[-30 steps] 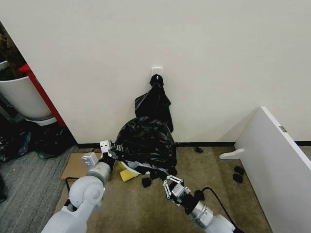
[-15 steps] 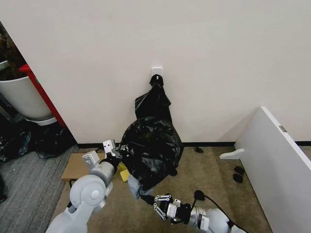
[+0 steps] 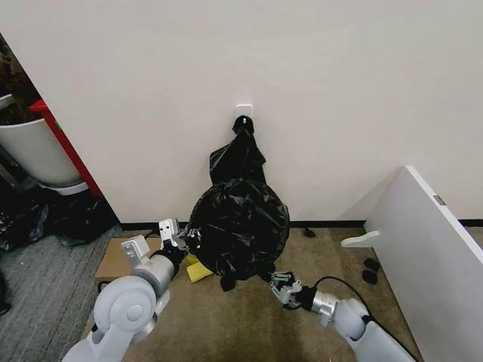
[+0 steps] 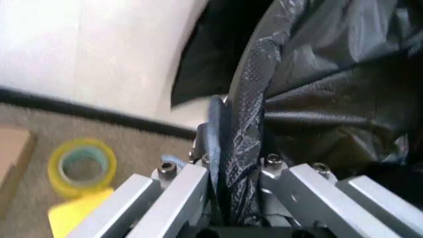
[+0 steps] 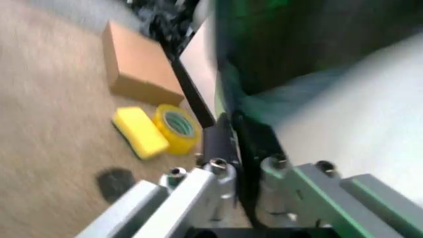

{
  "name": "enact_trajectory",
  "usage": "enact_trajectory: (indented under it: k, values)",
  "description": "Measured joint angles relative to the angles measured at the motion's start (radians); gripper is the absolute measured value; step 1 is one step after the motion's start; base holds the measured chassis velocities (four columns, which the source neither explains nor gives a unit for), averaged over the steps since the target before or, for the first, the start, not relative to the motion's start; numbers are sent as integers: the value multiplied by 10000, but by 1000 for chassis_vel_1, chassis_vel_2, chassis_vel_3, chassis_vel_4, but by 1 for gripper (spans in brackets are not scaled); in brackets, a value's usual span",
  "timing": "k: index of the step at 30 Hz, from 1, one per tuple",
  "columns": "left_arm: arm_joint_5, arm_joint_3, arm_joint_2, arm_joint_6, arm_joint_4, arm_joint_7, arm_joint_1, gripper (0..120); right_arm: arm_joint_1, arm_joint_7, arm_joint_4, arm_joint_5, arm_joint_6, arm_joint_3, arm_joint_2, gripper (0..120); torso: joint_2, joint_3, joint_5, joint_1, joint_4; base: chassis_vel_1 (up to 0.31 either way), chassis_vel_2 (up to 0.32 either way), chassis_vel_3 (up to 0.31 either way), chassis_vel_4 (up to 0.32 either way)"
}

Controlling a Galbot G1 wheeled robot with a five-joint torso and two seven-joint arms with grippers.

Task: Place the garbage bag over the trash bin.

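Note:
The garbage bag [image 3: 240,226] is a glossy black sheet pulled out into a rounded shape low against the wall. My left gripper [image 3: 181,239] is at its left edge, shut on a fold of the plastic [image 4: 241,124], which runs between the fingers. My right gripper [image 3: 281,283] is at the bag's lower right edge, near the floor, shut on a thin black strip of the film [image 5: 246,144]. The trash bin is hidden behind the bag.
A knotted bundle of black bags [image 3: 240,158] hangs from a wall hook above. A cardboard box [image 3: 119,260], a yellow sponge [image 3: 198,270] and a tape roll [image 4: 80,166] lie on the carpet at the left. A white tub with a red frame [image 3: 30,151] stands far left, a white board [image 3: 430,249] at the right.
My right gripper swung from low centre out to the right and down with the bag's edge. The bag spread wider and rounder. The left gripper barely moved.

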Motion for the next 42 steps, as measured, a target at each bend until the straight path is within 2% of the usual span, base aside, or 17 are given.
enact_trajectory:
  k: [1, 3, 4, 6, 8, 11, 16, 17, 20, 23, 24, 28, 30, 31, 34, 37, 42]
  values:
    - [228, 105, 5, -158, 149, 53, -37, 0, -225, -1273, 381, 1754, 1, -181, -202, 10, 0, 0, -1, 0, -2, 0, 0, 0, 0]
    - [567, 247, 4, -375, 391, 158, -76, 0, -372, -3693, 668, 4031, 1, -118, -351, 19, 0, 0, 4, 0, -1, 0, 0, 0, 0]
    - [567, 247, 4, -375, 391, 158, -76, 0, -372, -3693, 668, 4031, 1, -118, -351, 19, 0, 0, 4, 0, -1, 0, 0, 0, 0]
    - [856, 354, 14, -586, 689, 218, -112, 0, -389, -6221, 817, 5897, -12, 247, -536, 28, 0, 0, -4, 0, 2, 0, 0, 0, 0]
    - [1068, 435, 47, -757, 928, 267, -131, 0, -475, -7435, 1072, 6784, -165, 448, -782, 34, 0, 0, 1, 0, 1, 0, 0, 0, 0]
    - [1320, 567, 81, -959, 1140, 312, -118, 0, -629, -7801, 1477, 7514, -430, 546, -1080, 45, 0, 0, 0, 0, 1, 0, 0, 0, 0]
    - [2005, 1076, -17, -1369, 1467, 451, 18, 0, -1047, -7451, 3260, 9318, -1287, 631, -1722, 67, 0, 0, -3, 0, 1, 0, 0, 0, 0]
    - [2005, 1076, -17, -1369, 1467, 451, 18, 0, -1047, -7451, 3260, 9318, -1287, 631, -1722, 67, 0, 0, -3, 0, 1, 0, 0, 0, 0]
    - [2283, 1237, -159, -1648, 1502, 454, 109, 0, -1241, -6194, 4565, 9739, -1890, 448, -1972, 71, 0, 0, -2, 0, 0, 0, 0, 0, 0]
    - [2656, 1293, -251, -2149, 1594, 464, 210, 0, -1380, -4224, 5571, 9434, -2318, 139, -2081, 58, 0, -1, -2, 0, 1, 0, 0, 0, 0]
    - [2656, 1293, -251, -2149, 1594, 464, 210, 0, -1380, -4224, 5571, 9434, -2318, 139, -2081, 58, 0, -1, -2, 0, 1, 0, 0, 0, 0]
    - [3247, 1353, -298, -2904, 1689, 494, 387, 0, -1597, -448, 6600, 7871, -3312, -383, -2227, 45, 1, -1, -2, 0, 0, 0, 0, 0, 0]
    - [3750, 1415, -332, -3338, 1695, 539, 536, 0, -1598, 2194, 7190, 6971, -4654, -1013, -2294, 34, 1, -1, -2, 0, 0, 0, 0, 0, 0]
    - [3750, 1415, -332, -3338, 1695, 539, 536, 0, -1598, 2194, 7190, 6971, -4654, -1013, -2294, 34, 1, -1, -2, 0, 0, 0, 0, 0, 0]
    - [4440, 1503, -388, -3887, 1693, 685, 702, 0, -1374, 5463, 7890, 6825, -6337, -2020, -2184, 20, 0, -1, -2, 0, 3, 0, 0, 0, 0]
    - [4882, 1603, -430, -4255, 1678, 810, 723, 0, -1230, 7358, 8394, 7087, -7502, -2617, -1841, 10, 0, -1, -2, 0, -1, 0, 0, 0, 0]
    - [5229, 1686, -440, -4453, 1662, 874, 733, 0, -810, 8399, 8672, 7863, -8540, -3125, -1342, 0, 1, 0, -2, 0, 2, 0, 0, 0, 0]
